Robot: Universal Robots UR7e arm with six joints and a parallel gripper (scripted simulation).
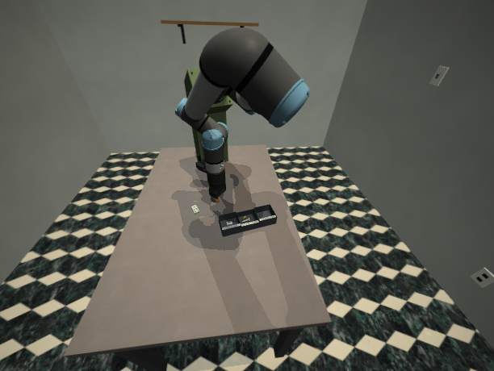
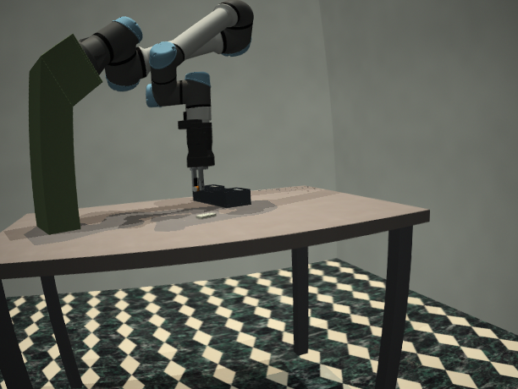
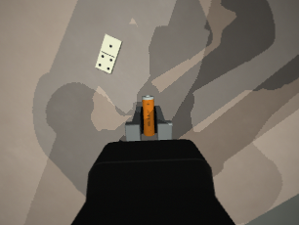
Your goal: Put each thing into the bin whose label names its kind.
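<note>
Starting at your left, a flat ivory domino (image 1: 195, 208) with black pips lies on the matte brown bench (image 1: 169, 298), nearer the left edge. Beside it, the gripper (image 3: 149, 123) has its grey fingers nearly closed, pinching a smooth orange cylindrical battery (image 3: 149, 117) held above the surface. Rightward, three black boxy bins (image 1: 247, 219) sit in a row near the right edge. The bench's near half lies open.

Matt brownish table top (image 1: 169, 282), glossy marbled floor tiles (image 1: 383, 282), smooth orange battery (image 3: 149, 116).
</note>
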